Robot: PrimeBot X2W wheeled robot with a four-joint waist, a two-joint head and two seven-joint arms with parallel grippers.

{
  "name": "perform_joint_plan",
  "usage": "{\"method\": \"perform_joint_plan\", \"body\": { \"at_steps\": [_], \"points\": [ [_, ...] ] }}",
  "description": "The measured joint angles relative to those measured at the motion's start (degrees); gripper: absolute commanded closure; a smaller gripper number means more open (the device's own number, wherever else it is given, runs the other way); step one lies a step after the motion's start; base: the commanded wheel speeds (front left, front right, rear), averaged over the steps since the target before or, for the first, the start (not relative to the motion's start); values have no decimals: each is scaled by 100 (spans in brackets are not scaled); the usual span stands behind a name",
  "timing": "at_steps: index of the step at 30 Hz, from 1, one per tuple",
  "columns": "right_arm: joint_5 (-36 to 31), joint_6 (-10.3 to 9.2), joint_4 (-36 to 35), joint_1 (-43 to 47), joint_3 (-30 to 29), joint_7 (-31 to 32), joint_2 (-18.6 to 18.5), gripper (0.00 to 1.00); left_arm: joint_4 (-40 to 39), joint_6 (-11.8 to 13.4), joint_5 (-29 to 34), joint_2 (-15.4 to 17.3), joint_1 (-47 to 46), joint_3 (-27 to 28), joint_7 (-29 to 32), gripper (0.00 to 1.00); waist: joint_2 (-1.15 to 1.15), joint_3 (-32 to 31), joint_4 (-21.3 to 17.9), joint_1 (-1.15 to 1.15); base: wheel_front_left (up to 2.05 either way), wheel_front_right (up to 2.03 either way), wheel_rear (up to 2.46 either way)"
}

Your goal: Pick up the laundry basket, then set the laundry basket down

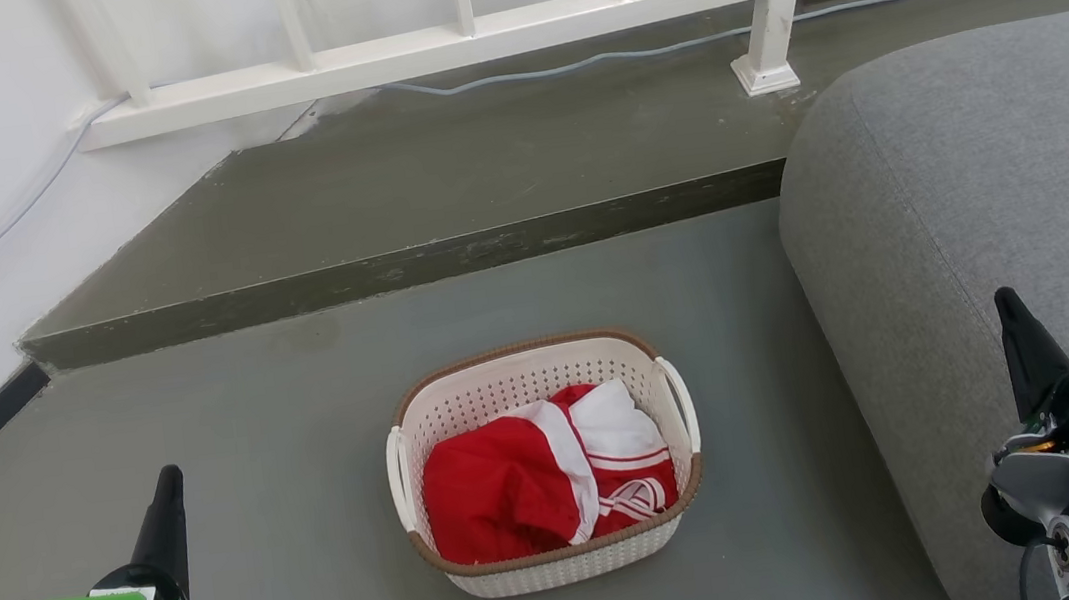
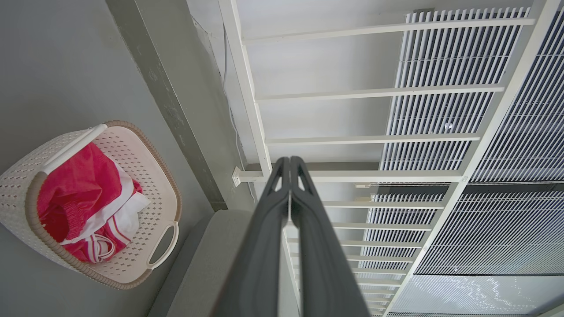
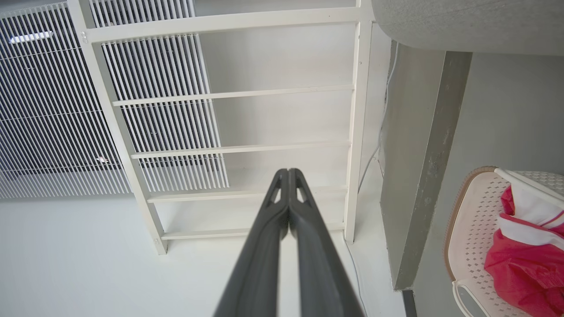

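Our left claw [image 1: 165, 488] sits at 8 o'clock in the head view, its two dark fingers pressed together on nothing. Our right claw [image 1: 1011, 311], at 4 o'clock, is closed and empty too. Between them, well apart from both, the laundry basket [image 1: 565, 566] stands upright on the grey floor [image 1: 257, 422], with red-and-white clothing [image 1: 506, 489] heaped inside. At the basket's 3 o'clock we see a grey sofa [image 1: 985, 188]. At its 12 o'clock lies a raised step [image 1: 390, 268], and beyond that a white railing [image 1: 464, 34].
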Motion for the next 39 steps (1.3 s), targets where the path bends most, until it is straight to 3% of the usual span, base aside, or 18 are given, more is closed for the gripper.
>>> {"method": "perform_joint_plan", "body": {
  "at_steps": [9, 10, 22, 39],
  "points": [
    [-31, 0, 0, 0, -1, 0, 0, 100, 0, -1, 0, -1, 0, 1, 15, 100, 0, 0, 0, 0, 0, 0, 0],
    [-30, -7, 23, 13, -1, -3, 7, 0, 30, 1, -1, -4, 7, -4, 14, 0, 0, 0, 0, 0, 0, 0, 0],
    [-59, -10, 191, 261, 41, -63, 123, 0, 218, 5, 0, -113, 169, -58, -11, 0, 0, 0, -1, 0, 0, 0, 0],
    [-722, -10, 36, 253, 275, -360, 13, 0, -53, 5, 387, -78, 154, -254, -271, 0, 0, 1, 6, 0, 0, 0, 0]
  ]
}}
